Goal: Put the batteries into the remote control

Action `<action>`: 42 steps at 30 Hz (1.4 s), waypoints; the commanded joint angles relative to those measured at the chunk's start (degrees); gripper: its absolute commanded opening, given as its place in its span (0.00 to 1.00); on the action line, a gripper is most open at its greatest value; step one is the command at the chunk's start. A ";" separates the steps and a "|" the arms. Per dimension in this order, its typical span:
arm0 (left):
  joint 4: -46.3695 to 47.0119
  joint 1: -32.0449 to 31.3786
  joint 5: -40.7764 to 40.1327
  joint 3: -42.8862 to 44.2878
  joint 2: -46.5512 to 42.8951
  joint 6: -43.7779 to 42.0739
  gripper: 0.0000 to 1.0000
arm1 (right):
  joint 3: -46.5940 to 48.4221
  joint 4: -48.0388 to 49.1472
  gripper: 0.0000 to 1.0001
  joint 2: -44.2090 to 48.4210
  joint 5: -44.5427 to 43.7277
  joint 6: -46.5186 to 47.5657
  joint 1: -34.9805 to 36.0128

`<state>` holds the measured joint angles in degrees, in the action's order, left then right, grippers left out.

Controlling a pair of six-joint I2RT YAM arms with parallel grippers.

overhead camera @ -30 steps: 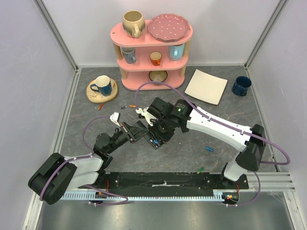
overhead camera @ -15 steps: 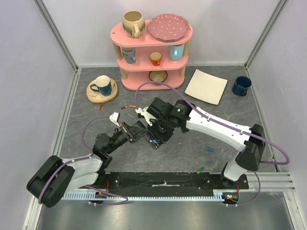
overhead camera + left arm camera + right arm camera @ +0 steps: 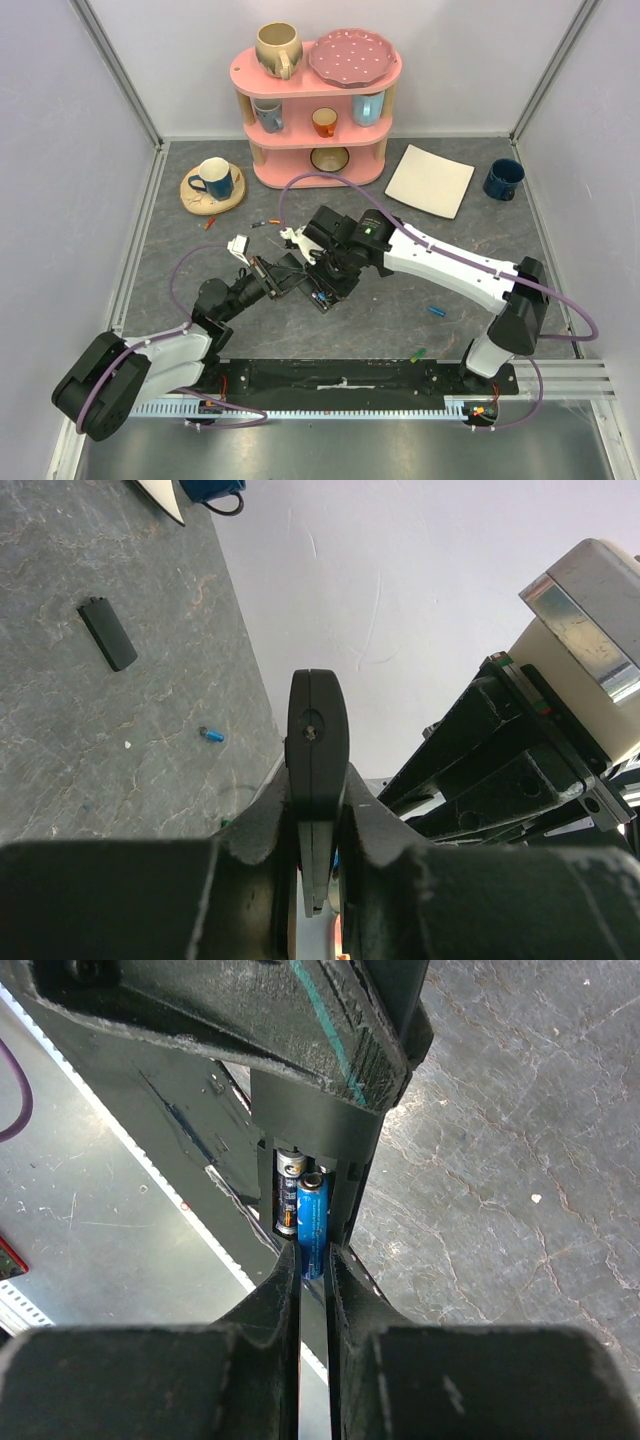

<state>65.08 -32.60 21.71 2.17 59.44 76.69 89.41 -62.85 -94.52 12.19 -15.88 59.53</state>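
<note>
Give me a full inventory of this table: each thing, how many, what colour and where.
shelf: one, pink, back centre
shelf crockery: six, beige mug and pink plate on top, blue cup, orange cup, pale blue cup, bowl below
blue mug: one, on round wooden board, back left
square plate: one, cream, back right
dark mug: one, navy, far right
loose batteries: at least four, blue and green front right, orange and dark back left
battery cover: one, black, on table
remote control: one, black, in left tool
held battery: one, blue, at remote's compartment
seated battery: one, dark, in compartment
left tool: shut on remote control
right tool: shut on held battery
</note>
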 commanded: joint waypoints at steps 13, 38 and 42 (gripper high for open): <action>4.35 -0.27 2.19 -5.07 -2.75 0.22 0.02 | 4.55 -0.61 0.00 -3.04 -2.96 0.94 -0.46; 1.02 -0.27 0.26 -3.85 -4.68 0.92 0.02 | 5.43 -3.68 0.08 -4.01 -2.87 2.61 -1.52; -0.30 -0.27 0.00 -3.67 -5.48 0.31 0.02 | 4.90 -3.95 0.09 -3.74 -3.13 2.70 -1.52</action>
<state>60.97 -32.45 19.84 2.15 56.18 76.16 93.32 -65.04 -97.58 11.84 -14.94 58.87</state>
